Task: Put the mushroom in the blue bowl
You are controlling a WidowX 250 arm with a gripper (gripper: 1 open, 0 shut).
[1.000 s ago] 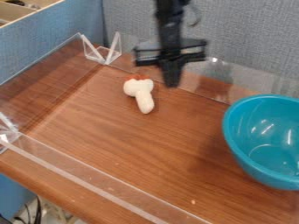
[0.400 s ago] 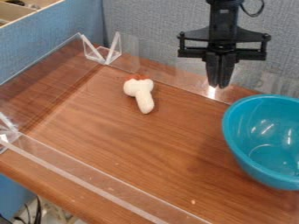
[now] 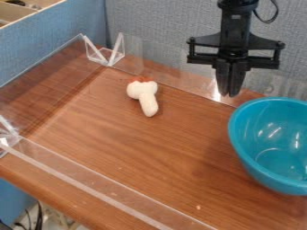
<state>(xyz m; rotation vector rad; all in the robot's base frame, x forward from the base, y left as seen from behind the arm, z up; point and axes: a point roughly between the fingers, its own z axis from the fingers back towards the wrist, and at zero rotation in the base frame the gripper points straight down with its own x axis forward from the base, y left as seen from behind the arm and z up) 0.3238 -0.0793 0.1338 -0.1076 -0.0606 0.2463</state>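
The cream-white mushroom (image 3: 146, 97) lies on its side on the wooden table, its reddish-tipped cap end pointing to the back left. The large teal-blue bowl (image 3: 275, 144) stands at the right edge, with nothing visible inside it. My black gripper (image 3: 232, 88) hangs upright at the back right, above the table just behind the bowl's rim and well to the right of the mushroom. Its fingers are pressed together and hold nothing.
A low clear acrylic wall (image 3: 72, 172) borders the wooden table (image 3: 120, 144) along the front, left and back. A blue partition (image 3: 48, 40) rises at the back left, with clear brackets (image 3: 106, 49) in the corner.
The gripper has swung from above the mushroom's right side over to the back right, near the bowl, and dropped slightly. Mushroom and bowl have stayed where they were.
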